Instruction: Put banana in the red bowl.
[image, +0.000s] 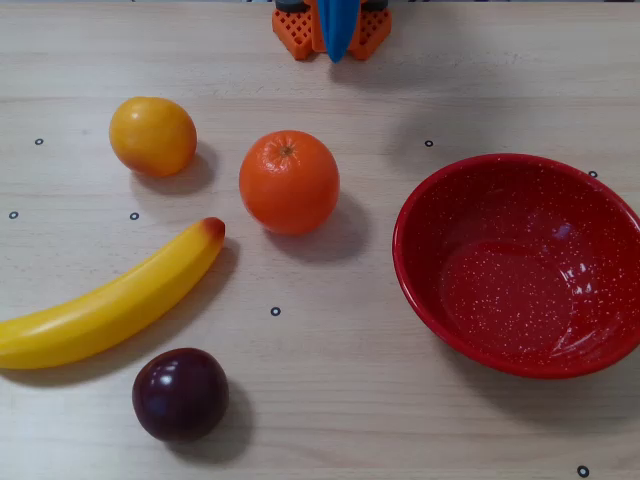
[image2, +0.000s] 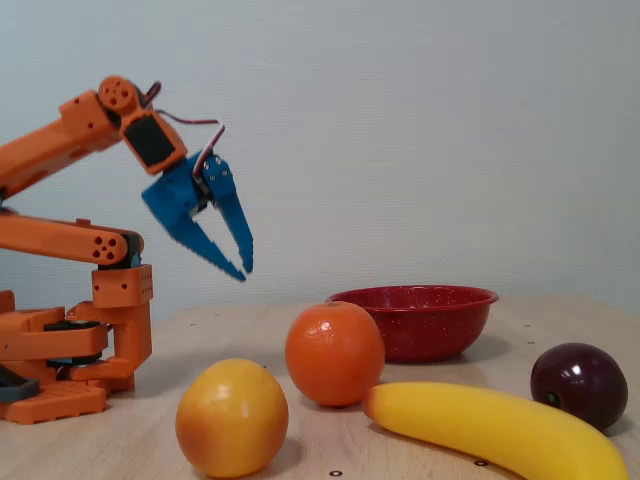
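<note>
The banana (image: 110, 305) (image2: 500, 428) is long and yellow with an orange-red tip, and lies flat on the table at the left of the overhead view. At the right of that view stands the red bowl (image: 420, 290) (image2: 415, 322), speckled white inside and with nothing in it. My blue gripper (image: 337, 55) (image2: 243, 272) hangs in the air near the arm's base, well above the table and far from the banana. It points down, and its jaws are a little apart with nothing between them.
An orange (image: 289, 182) (image2: 334, 353) sits between the arm and the banana. A yellow-orange fruit (image: 152, 136) (image2: 232, 417) lies at the far left of the overhead view, with a dark plum (image: 180, 394) (image2: 578, 383) near the front edge. The orange arm base (image2: 70, 360) stands at the table's back.
</note>
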